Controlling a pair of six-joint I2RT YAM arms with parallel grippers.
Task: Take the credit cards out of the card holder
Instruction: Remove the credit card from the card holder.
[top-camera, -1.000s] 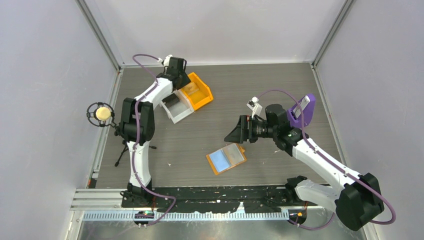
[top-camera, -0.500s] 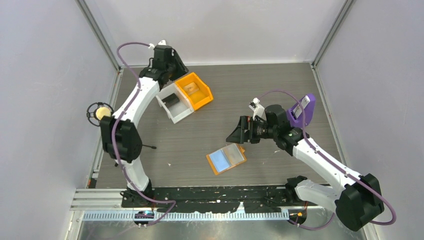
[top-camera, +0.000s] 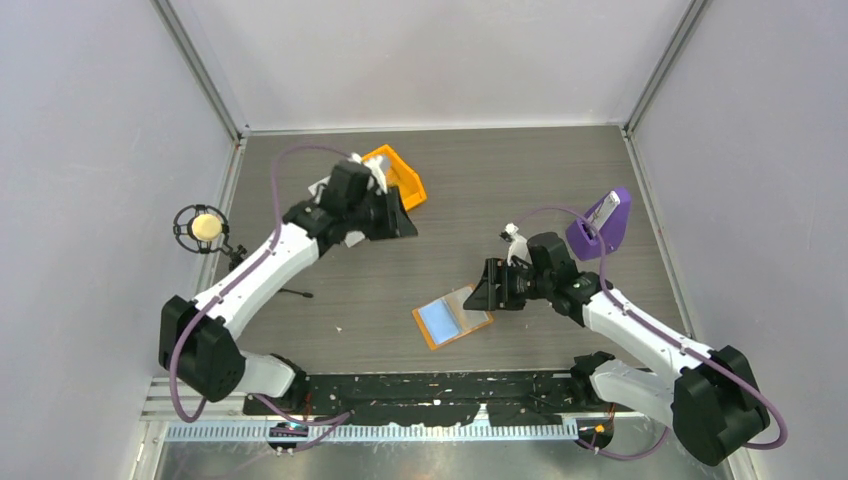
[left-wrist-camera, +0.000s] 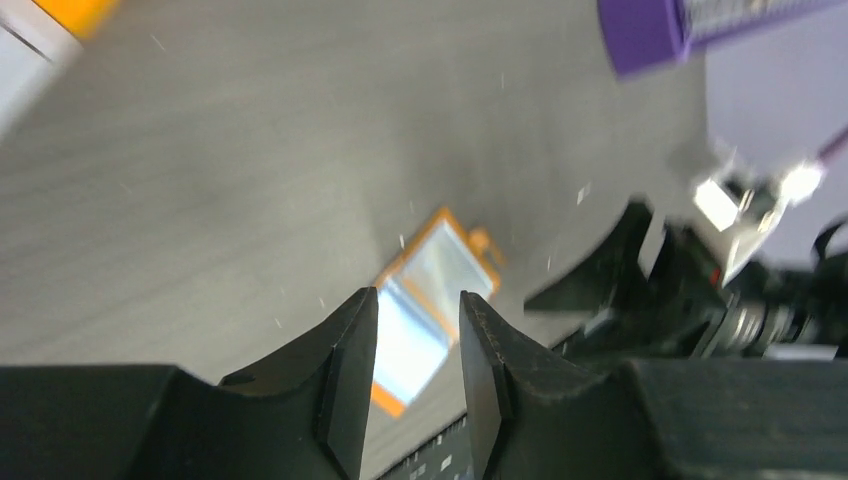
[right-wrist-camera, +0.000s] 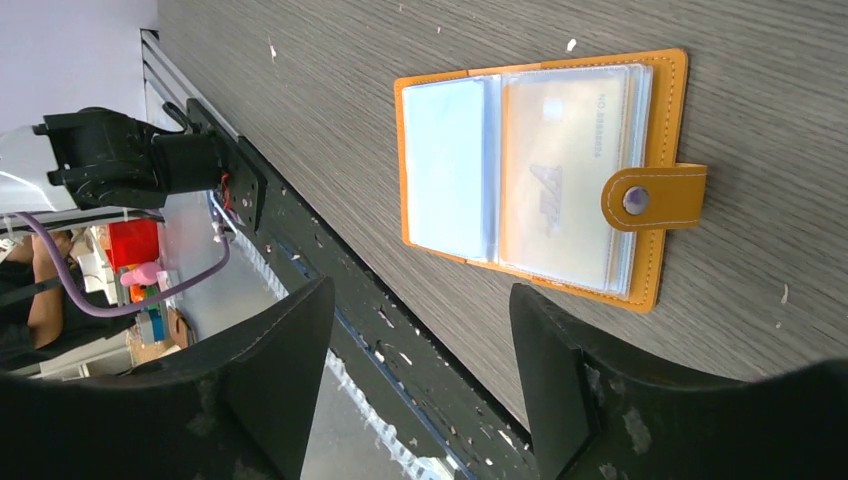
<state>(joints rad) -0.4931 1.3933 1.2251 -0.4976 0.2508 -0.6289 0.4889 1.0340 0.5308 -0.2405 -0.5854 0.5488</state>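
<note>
The card holder (top-camera: 452, 316) lies open and flat on the table, orange with clear pockets. In the right wrist view the card holder (right-wrist-camera: 655, 120) shows a cream card (right-wrist-camera: 560, 180) in its right pocket, a pale blue panel (right-wrist-camera: 445, 170) on the left, and a snap tab (right-wrist-camera: 650, 197). My right gripper (top-camera: 476, 297) hovers just above its right edge, open and empty (right-wrist-camera: 420, 290). My left gripper (top-camera: 406, 225) hangs in mid-air farther back. Its jaws (left-wrist-camera: 417, 296) stand narrowly apart with nothing between them. Beyond them the card holder (left-wrist-camera: 440, 262) shows blurred.
An orange bin (top-camera: 398, 175) sits at the back, partly behind the left arm. A purple wedge stand (top-camera: 600, 228) with a flat item in it stands at the right, also in the left wrist view (left-wrist-camera: 650, 25). A black strip (top-camera: 440, 388) runs along the near edge.
The left arm swung from the bins at the back toward the table's middle. The right gripper dropped down to the card holder's right edge and its jaws narrowed a little.
</note>
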